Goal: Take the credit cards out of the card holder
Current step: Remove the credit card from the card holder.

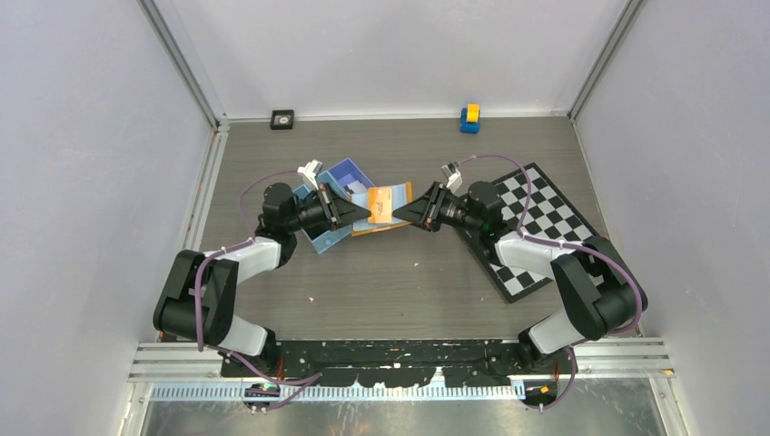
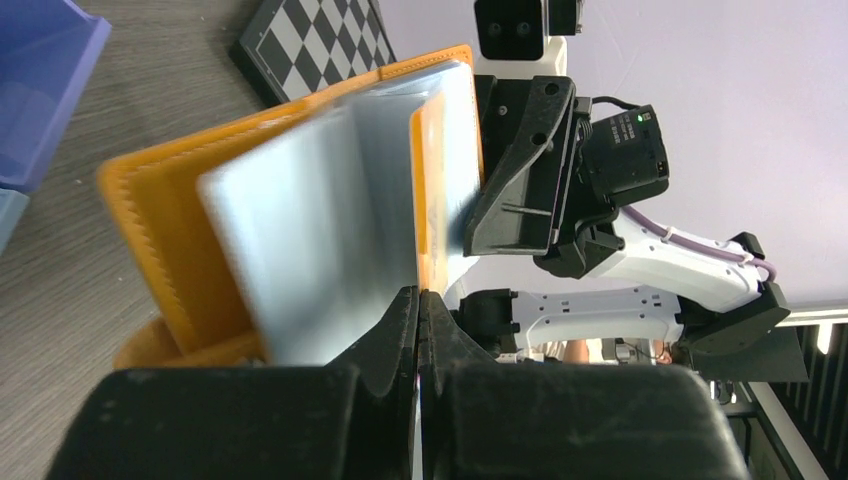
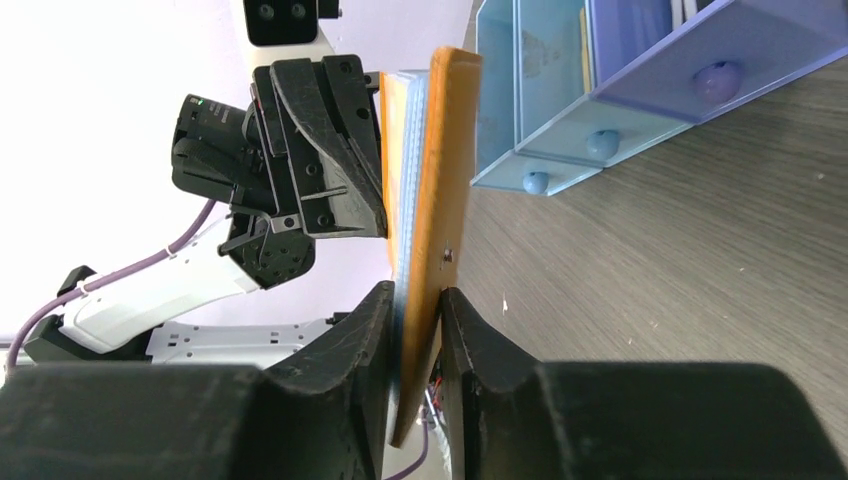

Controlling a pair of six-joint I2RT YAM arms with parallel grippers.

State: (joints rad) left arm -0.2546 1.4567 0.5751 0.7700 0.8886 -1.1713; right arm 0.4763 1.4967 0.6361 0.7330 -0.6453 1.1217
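Extraction, barely begun: holder (image 1: 386,207) held up between my pincers, cards (image 2: 320,250) inside. Left pincer (image 2: 420,297) pinches shut on its edge, perhaps a card; right pincer (image 3: 414,305) narrowly clamps the cover. Next: slide a card out.

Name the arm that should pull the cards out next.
Probably left: the left gripper is pinched shut at the edge of an orange card, while the right gripper clamps the orange leather-look card holder, bracing it.

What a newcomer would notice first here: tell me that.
The orange card holder, pinched between the left gripper and right gripper at mid-table. An orange credit card shows in its open fold; the blue tray sits beside the left gripper.
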